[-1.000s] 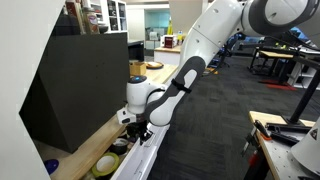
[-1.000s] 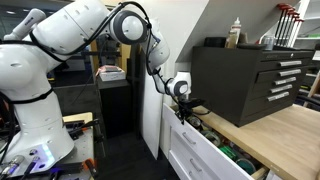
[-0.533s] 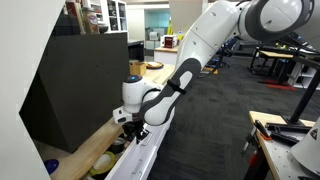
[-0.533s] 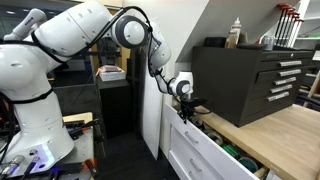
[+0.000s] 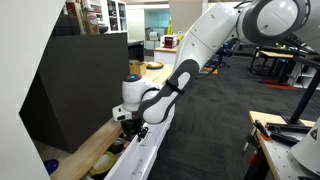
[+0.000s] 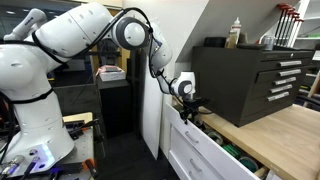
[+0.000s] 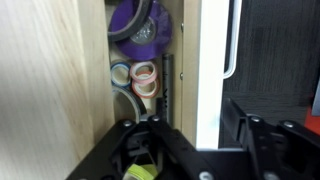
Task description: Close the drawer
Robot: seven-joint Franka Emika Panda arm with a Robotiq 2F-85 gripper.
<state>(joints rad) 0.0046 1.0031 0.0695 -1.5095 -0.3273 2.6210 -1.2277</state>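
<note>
While the gripper (image 7: 195, 142), spread, straddles the drawer front (image 7: 210, 60), which runs near to far in the wrist view, the counter (image 7: 50, 90) lies left, so the push should go leftward.

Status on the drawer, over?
Gripper open, astride front of drawer. Drawer partly open, tape rolls inside. Nothing seen blocking it.

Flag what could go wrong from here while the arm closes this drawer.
1. The gripper sits at the top edge of the drawer front, part of it seemingly over the inside; it might get pinched against the wooden countertop as the gap narrows.
2. Tape rolls lie close below in the wrist view; a finger could snag them.
</note>
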